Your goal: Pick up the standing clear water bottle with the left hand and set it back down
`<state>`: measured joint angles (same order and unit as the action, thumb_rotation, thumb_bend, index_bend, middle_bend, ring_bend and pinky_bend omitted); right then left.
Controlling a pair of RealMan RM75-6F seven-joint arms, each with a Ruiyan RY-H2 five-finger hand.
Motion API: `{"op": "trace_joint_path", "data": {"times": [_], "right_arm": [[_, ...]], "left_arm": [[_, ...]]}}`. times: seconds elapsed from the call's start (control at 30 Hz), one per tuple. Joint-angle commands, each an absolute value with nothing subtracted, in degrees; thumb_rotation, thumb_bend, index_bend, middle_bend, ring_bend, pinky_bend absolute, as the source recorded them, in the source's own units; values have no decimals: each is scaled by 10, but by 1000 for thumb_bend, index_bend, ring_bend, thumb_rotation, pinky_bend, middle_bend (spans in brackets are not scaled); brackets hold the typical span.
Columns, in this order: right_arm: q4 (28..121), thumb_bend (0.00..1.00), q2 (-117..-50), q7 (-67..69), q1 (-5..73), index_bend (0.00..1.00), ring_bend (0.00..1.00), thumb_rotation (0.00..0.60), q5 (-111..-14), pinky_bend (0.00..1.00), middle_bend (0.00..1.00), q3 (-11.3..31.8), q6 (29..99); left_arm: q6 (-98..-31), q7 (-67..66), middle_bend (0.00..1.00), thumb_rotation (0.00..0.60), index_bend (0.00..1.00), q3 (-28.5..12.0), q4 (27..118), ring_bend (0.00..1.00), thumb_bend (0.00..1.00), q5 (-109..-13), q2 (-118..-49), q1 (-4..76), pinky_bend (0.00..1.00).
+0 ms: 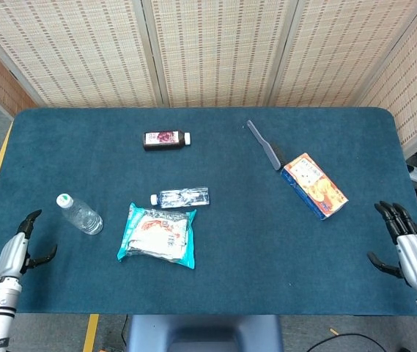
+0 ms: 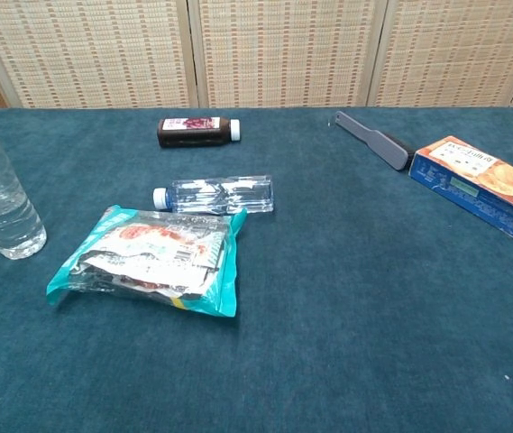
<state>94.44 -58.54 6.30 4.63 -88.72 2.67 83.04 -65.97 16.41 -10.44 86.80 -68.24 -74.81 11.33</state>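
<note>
Water bottle [image 1: 80,215] stands upright; left hand [image 1: 19,247] open, holding nothing.
Approach toward 1 o'clock; grip mid-body w/o tipping it.

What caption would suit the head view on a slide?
Left hand open near the standing clear water bottle; right hand open at the table's right edge.

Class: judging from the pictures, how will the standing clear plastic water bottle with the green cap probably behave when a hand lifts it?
The standing clear plastic water bottle looks tall and narrow, so a sideways nudge may tip it. Its ribbed, thin-looking wall probably flexes under a squeeze. It appears filled, so likely weighty.
</note>
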Motion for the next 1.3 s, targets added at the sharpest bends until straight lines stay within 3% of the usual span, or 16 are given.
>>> {"op": "trace_joint_path", "data": {"times": [0.03,0.27,0.8,1.3], "right_arm": [[944,166,-585,65,46,0,0,600,-891,262,35,25,833],[945,165,-583,67,48,0,0,600,-889,262,35,23,828],[947,166,-582,65,50,0,0,600,-882,262,35,23,824],[950,165,-583,58,56,0,0,600,-876,262,35,22,812]], "left_arm": [[-677,167,0,600,0,-117,844,0,351,-686,-778,124,136],[-679,170,0,600,0,-139,805,0,352,-679,-819,147,130],[-635,169,0,600,0,-166,845,0,350,-625,-835,179,130],[-597,213,0,600,0,-172,924,0,357,-615,-784,182,122]]}}
